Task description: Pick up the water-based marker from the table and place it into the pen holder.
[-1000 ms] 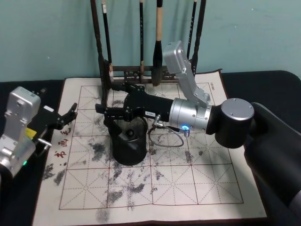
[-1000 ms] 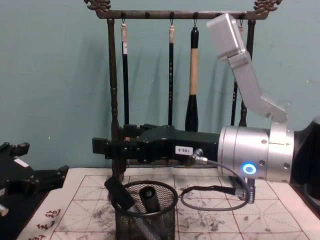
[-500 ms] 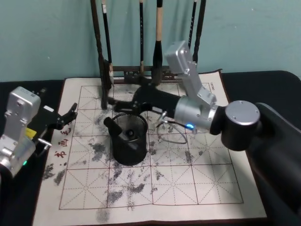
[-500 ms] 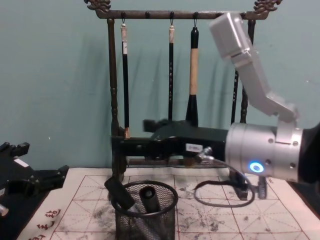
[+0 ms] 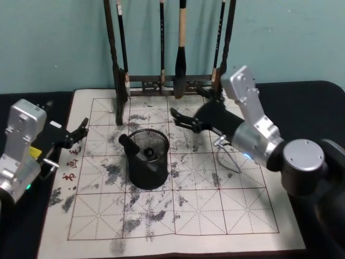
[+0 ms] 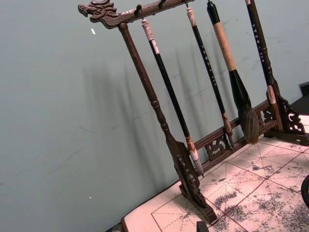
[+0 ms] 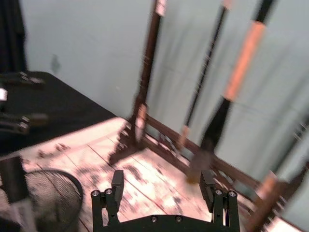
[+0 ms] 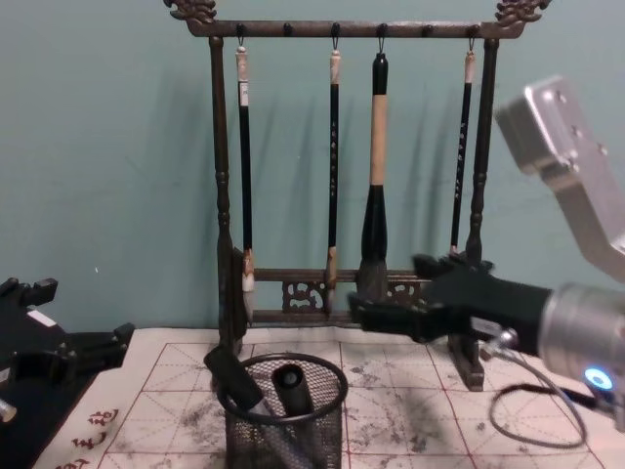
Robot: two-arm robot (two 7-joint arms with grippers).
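The pen holder (image 5: 146, 168) (image 8: 285, 427), a round black wire-mesh cup, stands on the mat left of centre; its rim also shows in the right wrist view (image 7: 54, 189). Two dark markers stick out of it: one (image 5: 128, 144) (image 8: 231, 379) leans over the left rim, the other (image 5: 147, 154) (image 8: 291, 385) stands inside. I cannot tell which is the water-based marker. My right gripper (image 5: 180, 120) (image 8: 363, 313) (image 7: 162, 182) hovers open and empty to the right of the cup, near the rack's base. My left gripper (image 5: 80, 133) rests open at the mat's left edge.
A tall dark wooden brush rack (image 5: 161, 82) (image 8: 223, 195) (image 6: 164, 130) with several hanging brushes stands behind the cup. The ink-stained gridded mat (image 5: 205, 210) covers the black table. A grey cable loop (image 5: 227, 157) hangs under my right wrist.
My right gripper has pulled back from above the pen holder, moving right and away toward the rack's right side. Both markers stay in the cup. The left arm has not moved.
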